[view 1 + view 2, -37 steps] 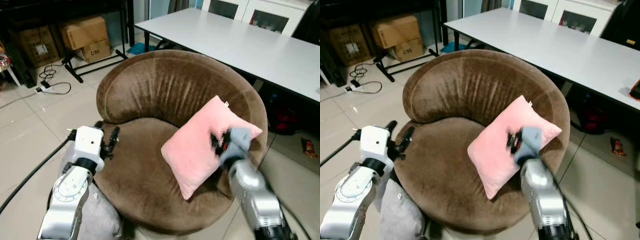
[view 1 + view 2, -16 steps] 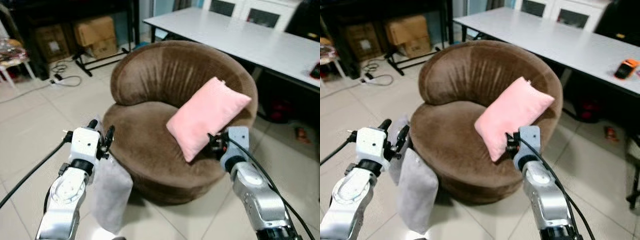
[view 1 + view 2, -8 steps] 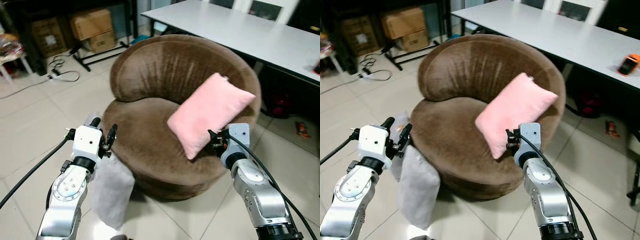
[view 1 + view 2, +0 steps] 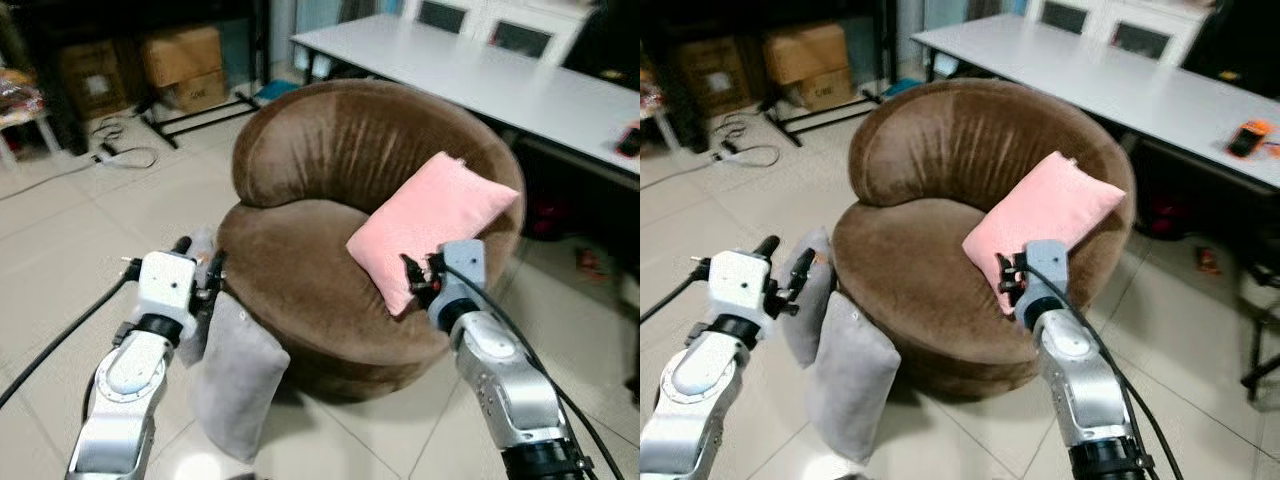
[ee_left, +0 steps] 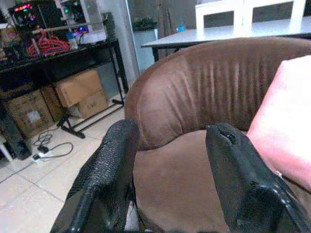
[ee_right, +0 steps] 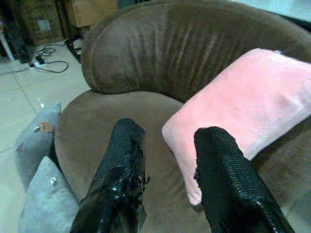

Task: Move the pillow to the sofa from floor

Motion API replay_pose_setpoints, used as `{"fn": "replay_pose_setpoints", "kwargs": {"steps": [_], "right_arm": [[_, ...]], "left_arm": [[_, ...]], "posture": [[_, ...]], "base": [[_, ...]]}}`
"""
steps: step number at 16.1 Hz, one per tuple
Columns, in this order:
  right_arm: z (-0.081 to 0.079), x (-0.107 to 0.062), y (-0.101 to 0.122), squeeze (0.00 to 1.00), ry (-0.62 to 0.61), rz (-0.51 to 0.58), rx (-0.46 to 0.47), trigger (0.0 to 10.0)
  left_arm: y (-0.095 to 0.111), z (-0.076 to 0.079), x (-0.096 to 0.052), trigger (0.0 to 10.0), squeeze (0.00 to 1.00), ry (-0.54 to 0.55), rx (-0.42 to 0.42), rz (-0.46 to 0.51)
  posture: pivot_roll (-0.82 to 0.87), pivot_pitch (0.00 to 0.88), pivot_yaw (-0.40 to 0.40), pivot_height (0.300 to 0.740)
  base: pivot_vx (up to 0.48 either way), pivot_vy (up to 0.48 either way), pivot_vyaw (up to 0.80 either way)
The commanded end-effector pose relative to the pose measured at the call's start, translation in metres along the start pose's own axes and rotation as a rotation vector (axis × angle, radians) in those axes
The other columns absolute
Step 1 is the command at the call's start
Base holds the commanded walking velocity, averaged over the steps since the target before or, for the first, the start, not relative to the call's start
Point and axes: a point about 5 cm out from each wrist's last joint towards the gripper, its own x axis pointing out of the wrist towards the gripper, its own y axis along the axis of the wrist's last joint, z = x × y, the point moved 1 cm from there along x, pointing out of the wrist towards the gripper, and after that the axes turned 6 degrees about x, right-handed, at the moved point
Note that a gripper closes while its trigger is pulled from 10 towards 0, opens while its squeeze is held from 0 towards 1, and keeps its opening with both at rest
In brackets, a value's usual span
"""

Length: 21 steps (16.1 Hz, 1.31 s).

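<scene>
A: Item one, the pink pillow (image 4: 432, 225). Location?

B: On the brown round sofa (image 4: 320, 150), leaning tilted against the inner backrest on the robot's right side, its lower corner down on the seat.

A: Right gripper (image 6: 167, 179). Condition of fingers?

B: Fingers (image 6: 221, 174) spread apart, nothing between them. The gripper sits just in front of the pillow's lower corner, near it; whether it touches, I cannot tell.

A: Left gripper (image 5: 170, 165)?

B: Fingers (image 5: 114, 167) likewise wide apart, empty, pointing towards the sofa seat. The gripper is held up at the sofa's left edge, above the grey pillows.

A: Those are?

B: Two grey pillows (image 4: 845, 375) standing on the tiled floor (image 4: 60, 240), leaning against the sofa's base on the robot's left.

A: Other entries?

B: A white worktop (image 4: 480, 75) behind the sofa; cardboard boxes (image 4: 185, 65) at the far left.
</scene>
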Motion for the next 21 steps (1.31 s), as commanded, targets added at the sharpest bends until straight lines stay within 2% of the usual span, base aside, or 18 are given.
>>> {"fn": "replay_pose_setpoints", "kwargs": {"steps": [1,8,17,19,21], "right_arm": [[0.007,-0.001,0.0,0.0,-0.02,-0.002,-0.013,10.0],[0.006,-0.001,0.001,0.0,-0.003,-0.004,-0.008,10.0],[0.004,-0.001,-0.001,0.0,0.011,-0.01,0.015,10.0],[-0.002,-0.002,-0.001,0.0,0.067,-0.015,-0.037,10.0],[-0.004,-0.002,-0.001,0.0,0.082,-0.015,-0.049,10.0]], "left_arm": [[0.003,0.006,0.003,10.0,0.0,-0.023,-0.009,0.018],[0.002,0.006,0.003,10.0,0.0,-0.017,-0.018,0.01],[0.001,0.006,0.003,10.0,0.0,-0.005,-0.017,0.008],[0.002,0.006,0.002,10.0,0.0,-0.004,-0.02,0.017],[0.003,0.005,0.002,10.0,0.0,-0.002,-0.024,0.022]], "posture": [[-0.06,0.0,-0.042,0.74],[-0.06,0.0,-0.046,0.74],[-0.06,0.0,-0.044,0.74],[-0.06,0.0,-0.045,0.74],[-0.06,0.0,-0.047,0.74]], "base": [[0.0,0.364,0.0],[0.0,0.349,0.0],[0.0,0.0,0.0],[0.0,0.0,0.26],[0.12,0.0,0.8]]}}
